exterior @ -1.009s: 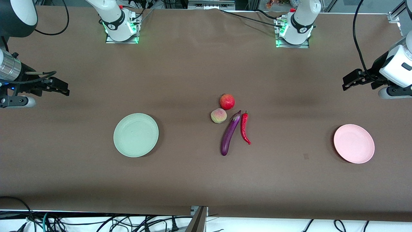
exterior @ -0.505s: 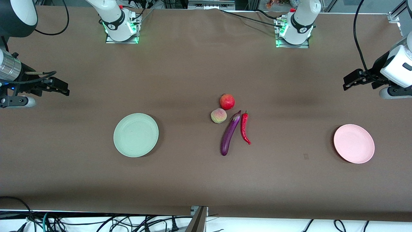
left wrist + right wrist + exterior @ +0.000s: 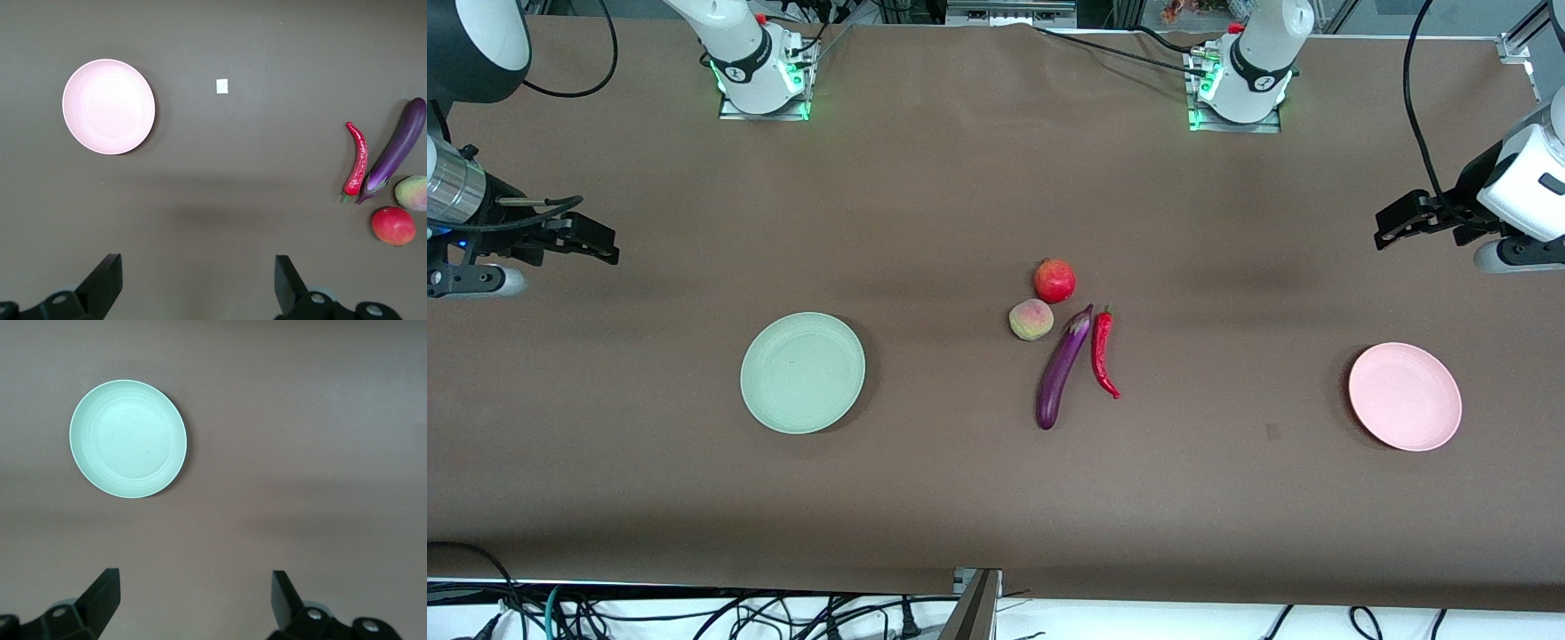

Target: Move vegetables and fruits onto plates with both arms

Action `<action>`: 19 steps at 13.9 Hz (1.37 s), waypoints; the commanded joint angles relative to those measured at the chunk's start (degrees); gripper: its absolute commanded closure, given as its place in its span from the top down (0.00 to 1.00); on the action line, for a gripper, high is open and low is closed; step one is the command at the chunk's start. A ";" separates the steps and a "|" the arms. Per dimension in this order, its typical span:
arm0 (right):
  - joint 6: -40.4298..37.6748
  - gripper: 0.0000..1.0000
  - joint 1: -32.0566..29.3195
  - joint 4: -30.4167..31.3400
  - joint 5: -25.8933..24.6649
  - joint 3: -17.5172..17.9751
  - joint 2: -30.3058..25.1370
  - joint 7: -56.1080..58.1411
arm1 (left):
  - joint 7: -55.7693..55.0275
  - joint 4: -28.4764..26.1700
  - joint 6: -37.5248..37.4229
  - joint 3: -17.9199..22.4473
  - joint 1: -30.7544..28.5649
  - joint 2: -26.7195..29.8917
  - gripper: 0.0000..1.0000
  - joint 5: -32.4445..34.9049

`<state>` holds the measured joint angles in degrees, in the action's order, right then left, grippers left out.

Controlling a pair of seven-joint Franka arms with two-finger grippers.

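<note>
Nearest the front edge: eggplant [image 3: 1060, 369] tip, green plate [image 3: 802, 372] and pink plate [image 3: 1405, 396] toward opposite table ends. Chili [image 3: 1104, 353], peach [image 3: 1031, 320], red fruit [image 3: 1055, 281] cluster mid-table. Left gripper [image 3: 193, 283] and right gripper [image 3: 190, 600] hover at the ends, fingers spread, empty (left wrist view alone catches a white tag [image 3: 222, 86]).

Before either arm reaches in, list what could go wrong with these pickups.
1. The eggplant and chili pepper lie close side by side; fingers closing on one may nudge the other.
2. The peach and red fruit are round and could roll if bumped.
3. All four sit in one cluster, so the open left gripper and open right gripper could crowd each other there.
</note>
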<state>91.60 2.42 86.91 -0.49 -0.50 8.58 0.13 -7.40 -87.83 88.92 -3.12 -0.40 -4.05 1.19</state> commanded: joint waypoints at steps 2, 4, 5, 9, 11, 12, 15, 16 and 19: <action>-0.37 1.00 -0.75 -1.30 1.02 0.42 0.56 0.57 | 0.28 1.00 -1.21 -0.22 0.05 0.27 1.00 1.44; -0.37 1.00 -0.75 -1.30 1.02 0.42 0.56 0.57 | 0.36 1.00 -1.03 -0.13 0.05 0.27 1.00 1.44; -0.37 1.00 -0.75 -1.30 1.02 0.42 0.56 0.57 | 0.45 1.00 -0.77 -0.04 0.05 0.19 1.00 0.66; -0.37 1.00 -0.75 -1.30 1.02 0.42 0.56 0.57 | 0.71 1.96 -0.59 -1.35 0.49 -0.51 1.00 0.56; -0.37 1.00 -0.75 -1.30 1.19 0.42 0.56 0.57 | 0.89 1.79 -0.85 -1.54 0.92 -1.04 1.00 0.65; -0.37 1.00 -0.75 -1.30 1.72 0.42 0.56 0.57 | 0.89 1.87 -0.86 -1.97 1.62 -2.70 1.00 1.52; -0.37 1.00 -0.75 -1.30 1.81 0.33 0.56 0.57 | 1.33 1.96 -0.94 -2.06 1.80 -9.19 1.00 1.18; -0.37 1.00 -0.75 -1.30 1.81 0.33 0.56 0.57 | 1.59 1.96 -0.60 -2.15 2.07 -10.44 1.00 0.48; -0.37 1.00 -0.75 -1.30 1.81 0.33 0.73 0.57 | -2.16 3.89 3.43 -2.59 6.88 -18.58 1.00 -1.19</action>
<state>91.60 2.39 86.84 0.25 -0.51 8.64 0.13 -7.48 -87.51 91.26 -5.68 2.84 -16.84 0.69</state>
